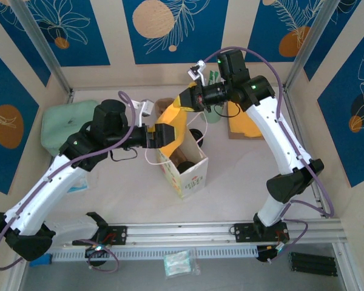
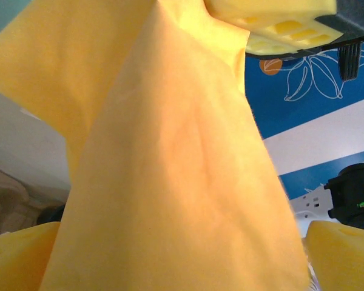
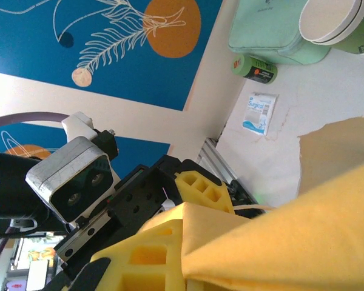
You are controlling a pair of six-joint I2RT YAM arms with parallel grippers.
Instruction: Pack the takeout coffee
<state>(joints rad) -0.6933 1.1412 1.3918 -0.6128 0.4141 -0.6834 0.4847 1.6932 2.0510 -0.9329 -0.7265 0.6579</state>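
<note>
A yellow cloth (image 1: 173, 121) hangs above an open white paper bag (image 1: 193, 179) in the middle of the table. My right gripper (image 1: 187, 100) is shut on the cloth's top edge, which is pinched between its yellow fingers (image 3: 147, 260). My left gripper (image 1: 165, 134) stands open lower down, with the cloth (image 2: 170, 170) hanging between its fingertips (image 2: 18, 257). Inside the bag there is a dark round shape (image 1: 185, 167); I cannot tell whether it is the takeout coffee. Another black round thing (image 1: 196, 134) sits just behind the bag.
Two lidless green-and-white cups (image 3: 330, 21) with cream insides stand by a mint-green pouch (image 3: 270, 36), which lies at the table's left (image 1: 70, 124). A small green can (image 3: 255, 66) and a white sachet (image 3: 259, 113) lie near it. Brown paper (image 1: 242, 127) lies at the back right.
</note>
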